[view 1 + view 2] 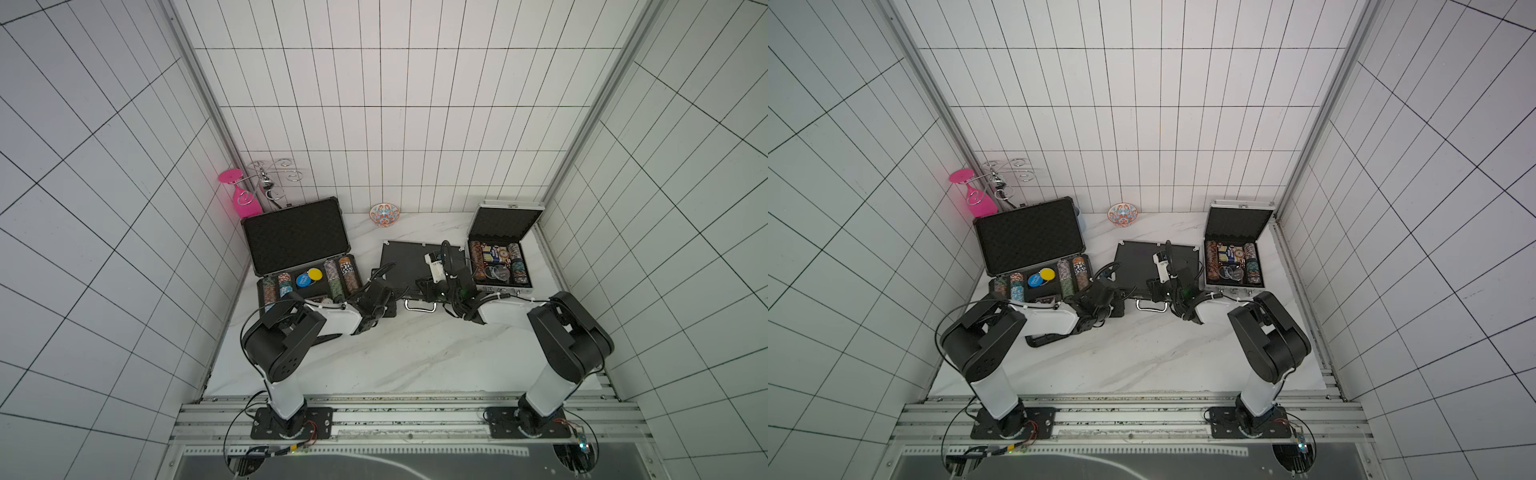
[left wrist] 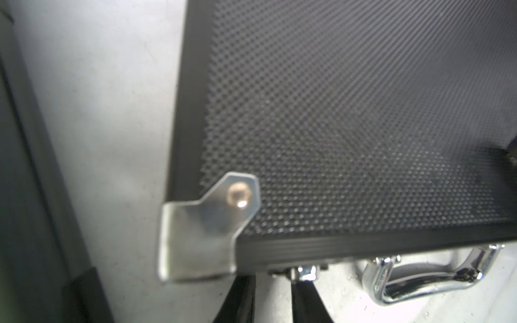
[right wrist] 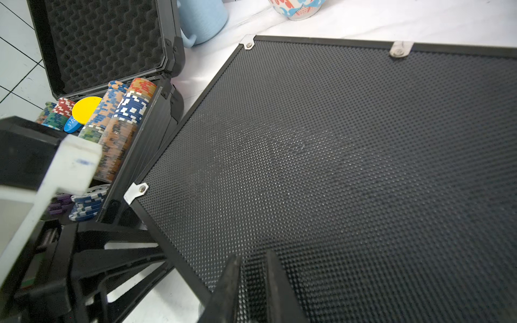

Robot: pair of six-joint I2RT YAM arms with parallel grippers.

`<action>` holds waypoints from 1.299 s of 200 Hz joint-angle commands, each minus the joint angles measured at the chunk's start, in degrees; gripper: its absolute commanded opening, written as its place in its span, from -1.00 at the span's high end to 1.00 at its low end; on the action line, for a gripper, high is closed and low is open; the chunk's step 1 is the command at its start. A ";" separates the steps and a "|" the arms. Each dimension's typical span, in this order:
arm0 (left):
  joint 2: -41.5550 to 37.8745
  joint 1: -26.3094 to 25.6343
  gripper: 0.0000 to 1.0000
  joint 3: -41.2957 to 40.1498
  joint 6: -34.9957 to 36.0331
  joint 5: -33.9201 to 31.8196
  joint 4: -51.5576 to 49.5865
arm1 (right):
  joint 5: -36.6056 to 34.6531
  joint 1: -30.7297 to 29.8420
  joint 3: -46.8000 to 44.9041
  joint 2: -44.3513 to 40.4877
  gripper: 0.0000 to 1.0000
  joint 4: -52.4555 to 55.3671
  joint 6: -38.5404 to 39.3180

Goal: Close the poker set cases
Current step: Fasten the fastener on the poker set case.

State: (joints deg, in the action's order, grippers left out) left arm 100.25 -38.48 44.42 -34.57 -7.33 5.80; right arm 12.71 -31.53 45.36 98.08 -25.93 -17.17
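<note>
Right claw [image 3: 253, 256], fingers slightly parted and empty, rests on the shut lid of the medium black case [image 3: 335, 167] directly beneath it. Left claw [image 2: 272, 282], parted and empty, sits at that case's front edge beside a chrome latch [image 2: 306, 272]. Farther out, the large ribbed case [image 1: 295, 237] beyond the left claw and the small silver case [image 1: 505, 224] beyond the right claw stand open.

L hand [image 2: 272, 283], R hand [image 3: 252, 257]: slightly parted

Marble tabletop [image 1: 415, 353] | black case [image 1: 405, 257] lying shut under right fingers [image 3: 228, 288] | ribbed case [image 1: 295, 237], silver case [image 1: 505, 224] standing open either side | bowl [image 1: 384, 216] sitting beyond
</note>
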 commanded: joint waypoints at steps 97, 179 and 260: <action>-5.18 3.42 0.59 3.90 -1.76 5.51 -12.25 | 1.53 -1.03 -3.62 1.35 0.60 9.28 -1.11; -2.93 2.22 0.56 2.05 -4.03 2.33 -9.65 | 1.70 -1.15 -3.54 1.54 0.61 9.30 -1.11; 0.34 2.47 0.46 0.52 -6.23 0.02 -0.15 | 2.32 -1.08 -3.97 1.88 0.62 9.46 -0.94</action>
State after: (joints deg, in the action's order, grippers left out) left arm 99.13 -36.21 45.91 -39.00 -5.67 0.82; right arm 12.62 -31.62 45.17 98.06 -26.13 -17.58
